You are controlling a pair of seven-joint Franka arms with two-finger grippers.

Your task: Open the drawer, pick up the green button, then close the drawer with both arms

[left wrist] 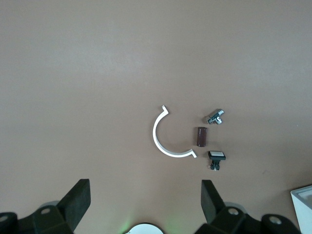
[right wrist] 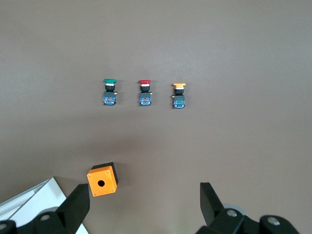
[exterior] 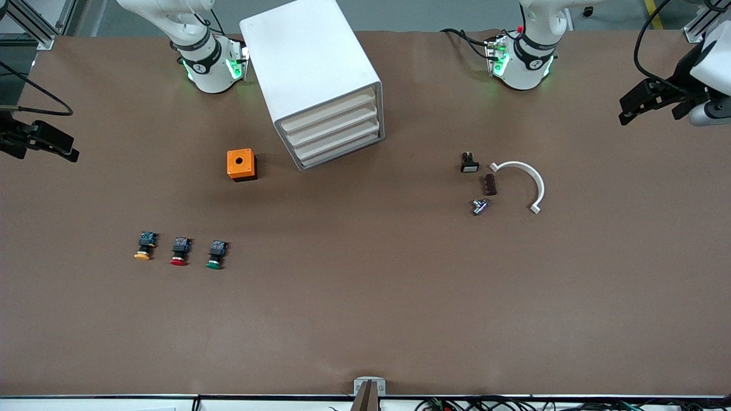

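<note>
Left pincer [exterior: 634, 111]: wide, empty, aloft at the left arm's end of the desk [exterior: 365, 319]. Right pincer [exterior: 57, 145]: wide, empty, aloft at the right arm's end. Drawer [exterior: 338, 137]: shut, third down in cabinet [exterior: 311, 74]. Green button [exterior: 216, 254]: on desk, beside red button [exterior: 180, 251], nearer the camera than the cabinet.
</note>
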